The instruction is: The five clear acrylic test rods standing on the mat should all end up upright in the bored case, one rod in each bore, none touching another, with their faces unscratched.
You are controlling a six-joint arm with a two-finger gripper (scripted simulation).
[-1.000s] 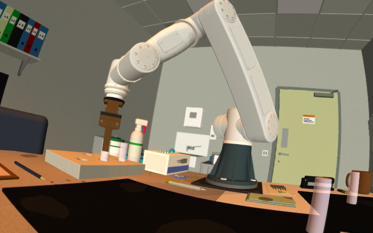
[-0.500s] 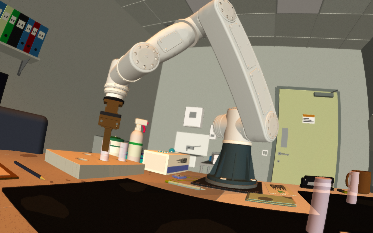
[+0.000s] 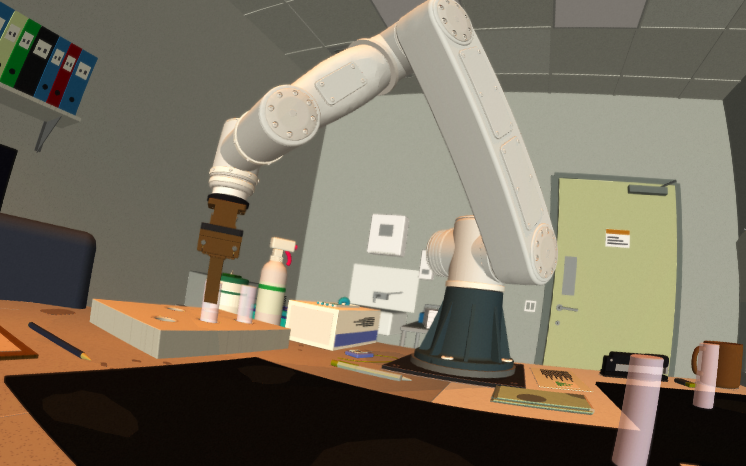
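Note:
Two clear rods stand upright in neighbouring bores of the grey bored case [image 3: 185, 330], one [image 3: 210, 311] in my fingers and another [image 3: 246, 303] just to its right, apart from it. My gripper [image 3: 212, 289] hangs straight down over the first rod and is closed, holding it. Two empty bores show on the case's top to the left. Two more rods stand on the dark mat at the right, a near one [image 3: 638, 408] and a farther one [image 3: 706, 375].
A white spray bottle [image 3: 272, 282] and a green-lidded jar [image 3: 231, 292] stand just behind the case, with a cream box [image 3: 333, 323] to its right. A brown mug [image 3: 725, 363] stands behind the farther rod. Pencils lie on the desk, and the arm's base [image 3: 466, 336] stands mid-desk.

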